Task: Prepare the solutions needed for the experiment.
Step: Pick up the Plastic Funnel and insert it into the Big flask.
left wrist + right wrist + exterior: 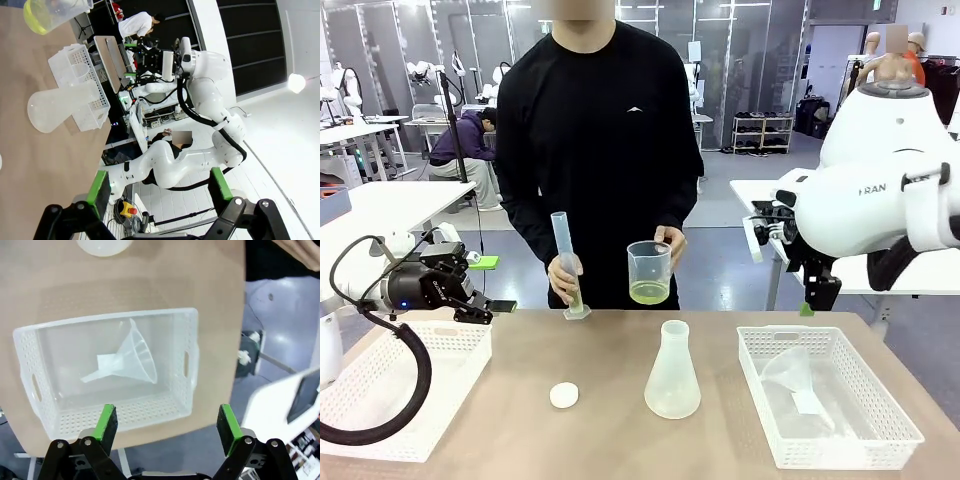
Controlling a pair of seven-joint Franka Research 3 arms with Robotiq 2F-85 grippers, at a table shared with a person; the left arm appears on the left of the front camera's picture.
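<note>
Solutions; "FRAN" on right arm

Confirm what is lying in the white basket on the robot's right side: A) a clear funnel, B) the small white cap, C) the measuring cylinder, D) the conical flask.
A: a clear funnel lies on its side in that basket, while the flask and the cap sit on the table outside it.

Tan table before me. Centre: translucent conical flask, upright; small white round cap lies near it, to my left. White perforated basket at my left; another basket at my right w/ a clear funnel lying on its side inside.
</note>
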